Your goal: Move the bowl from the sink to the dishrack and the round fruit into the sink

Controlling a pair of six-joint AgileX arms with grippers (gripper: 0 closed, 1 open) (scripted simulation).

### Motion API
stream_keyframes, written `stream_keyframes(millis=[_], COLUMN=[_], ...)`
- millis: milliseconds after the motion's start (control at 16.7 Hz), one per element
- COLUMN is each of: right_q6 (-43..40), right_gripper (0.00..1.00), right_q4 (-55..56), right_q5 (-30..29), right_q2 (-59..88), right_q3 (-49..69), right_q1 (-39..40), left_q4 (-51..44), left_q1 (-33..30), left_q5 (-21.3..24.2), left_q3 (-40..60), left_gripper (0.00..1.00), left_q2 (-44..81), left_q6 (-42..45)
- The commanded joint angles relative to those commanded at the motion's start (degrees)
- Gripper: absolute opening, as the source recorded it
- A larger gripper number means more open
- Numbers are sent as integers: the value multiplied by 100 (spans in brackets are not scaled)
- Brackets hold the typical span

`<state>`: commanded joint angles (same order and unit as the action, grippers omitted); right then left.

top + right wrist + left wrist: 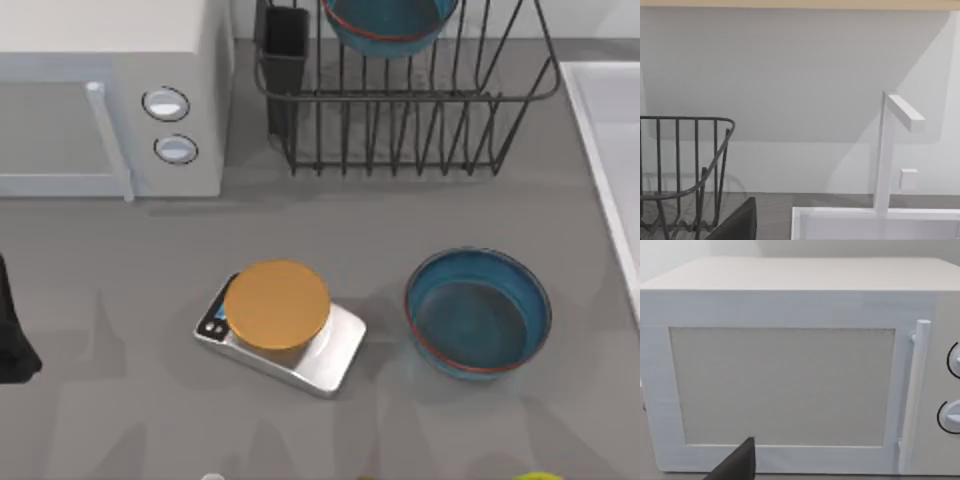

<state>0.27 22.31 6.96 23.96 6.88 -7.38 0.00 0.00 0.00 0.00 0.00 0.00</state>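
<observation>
One teal-blue bowl (pixel 478 312) with a red-brown rim sits upright on the table, near the pale sink (pixel 606 130). An alike bowl (pixel 388 22) rests in the black wire dishrack (pixel 400 95).

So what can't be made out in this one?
- Sink interior: cut off by the top view's right edge, contents unknown.
- Bowl in the dishrack: its upper part runs off the top edge.
- Yellow-green thing: a sliver at the bottom edge.
- Both hands' fingers: one dark tip per wrist view, state unclear.
</observation>
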Motion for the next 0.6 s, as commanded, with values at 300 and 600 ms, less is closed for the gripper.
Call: stream_keyframes(millis=[300,600], right_q6=[-21,-27], right_gripper=[100,100], right_q4=[-1787,-2231], right_q5=[-541,-696], right_q2=[-1934,-2396], right_q3=[-537,-689], right_q1=[576,738], left_q4=[0,0], left_q1=[0,0], left_q5=[0,0], left_q3=[0,0], left_gripper=[100,100], left_q2=[0,0], left_q6=[0,0])
